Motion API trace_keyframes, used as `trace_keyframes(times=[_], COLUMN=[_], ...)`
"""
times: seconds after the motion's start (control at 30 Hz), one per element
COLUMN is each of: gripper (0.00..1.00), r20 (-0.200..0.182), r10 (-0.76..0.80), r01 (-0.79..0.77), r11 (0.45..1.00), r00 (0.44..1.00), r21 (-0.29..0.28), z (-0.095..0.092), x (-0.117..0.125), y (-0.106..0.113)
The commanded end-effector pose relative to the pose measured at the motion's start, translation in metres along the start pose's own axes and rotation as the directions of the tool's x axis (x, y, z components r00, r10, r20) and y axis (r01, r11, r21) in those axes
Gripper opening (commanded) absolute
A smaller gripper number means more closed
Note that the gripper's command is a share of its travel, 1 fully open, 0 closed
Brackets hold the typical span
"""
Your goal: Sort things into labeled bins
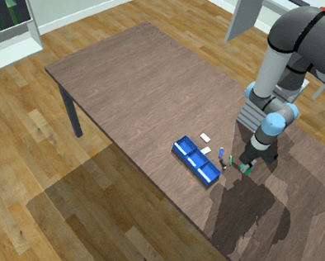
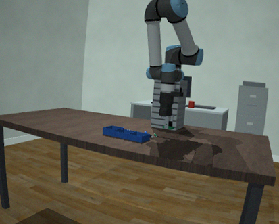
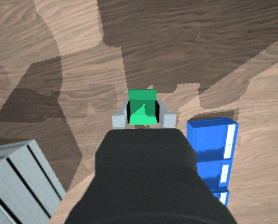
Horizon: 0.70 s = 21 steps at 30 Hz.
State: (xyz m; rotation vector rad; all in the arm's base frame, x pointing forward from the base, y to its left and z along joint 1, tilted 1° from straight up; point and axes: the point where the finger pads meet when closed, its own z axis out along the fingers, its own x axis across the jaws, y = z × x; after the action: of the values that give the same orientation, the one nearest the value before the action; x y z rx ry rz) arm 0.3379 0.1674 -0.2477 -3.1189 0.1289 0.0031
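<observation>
Gripper [image 3: 143, 116], one, clenched on one green block [image 3: 142, 107], which sits between the grey fingers above the table [image 1: 140, 87]; the block's lower part is clear of the wrist housing. Bins [image 1: 197, 158]: one blue row of three, off to one side of the jaws, labels too small to read, cut off in the wrist view. Loose beside it: two white cards [image 1: 205, 137], one blue piece [image 1: 222, 152], one dark piece [image 1: 223, 164], one green piece [image 1: 231, 159], kinds unclear.

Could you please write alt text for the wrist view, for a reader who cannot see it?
The end effector grips a green block between its grey fingers, above a wooden table. A blue bin with white labels lies to the right.
</observation>
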Motion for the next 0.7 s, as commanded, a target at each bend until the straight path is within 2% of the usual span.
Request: trace_keyframes(times=[0.0, 0.23, 0.5, 0.57, 0.67], gripper=[0.70, 0.70, 0.70, 0.70, 0.70], r20=[0.000, 0.000, 0.000, 0.000, 0.000], r10=[0.000, 0.000, 0.000, 0.000, 0.000], r01=[0.000, 0.000, 0.000, 0.000, 0.000], r11=[1.000, 1.000, 1.000, 1.000, 1.000], r00=[1.000, 1.000, 1.000, 1.000, 1.000], r21=[0.000, 0.000, 0.000, 0.000, 0.000], z=[0.000, 0.000, 0.000, 0.000, 0.000], x=[0.000, 0.000, 0.024, 0.024, 0.033], y=[0.000, 0.000, 0.042, 0.042, 0.057])
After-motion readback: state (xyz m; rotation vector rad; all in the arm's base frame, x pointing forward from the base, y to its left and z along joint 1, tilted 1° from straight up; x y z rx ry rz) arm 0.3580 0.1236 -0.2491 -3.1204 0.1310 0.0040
